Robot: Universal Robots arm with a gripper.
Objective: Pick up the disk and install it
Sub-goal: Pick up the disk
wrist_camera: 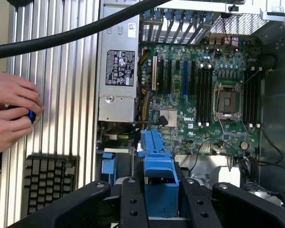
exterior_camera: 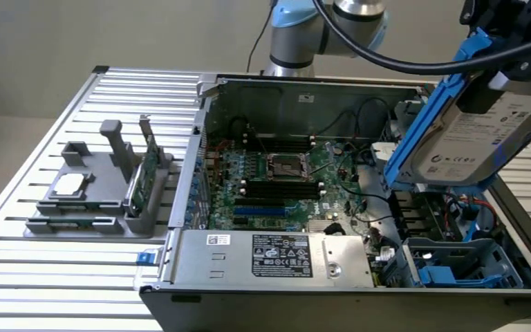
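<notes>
**A:** Where is the disk (exterior_camera: 473,131) seen just now?

**B:** It is held up in the air above the open computer case (exterior_camera: 247,90), over the end where the blue drive bay (exterior_camera: 459,266) is fitted. It is tilted steeply, with the white label turned outward.

**A:** And the gripper (wrist_camera: 160,204)?

**B:** It is closed partway. The disk's blue carrier bracket is clamped between the black fingers (wrist_camera: 133,204).

**A:** What is seen inside the case?

**B:** The motherboard (exterior_camera: 279,180) is exposed in the middle, and the power supply (exterior_camera: 275,257) is set along one side wall.

**A:** Outside the case?

**B:** A grey fixture (exterior_camera: 99,194) is placed beside it on the slatted table (exterior_camera: 63,277). A person's hands (wrist_camera: 12,111) are seen off the power-supply side, closed around something small and blue.
</notes>
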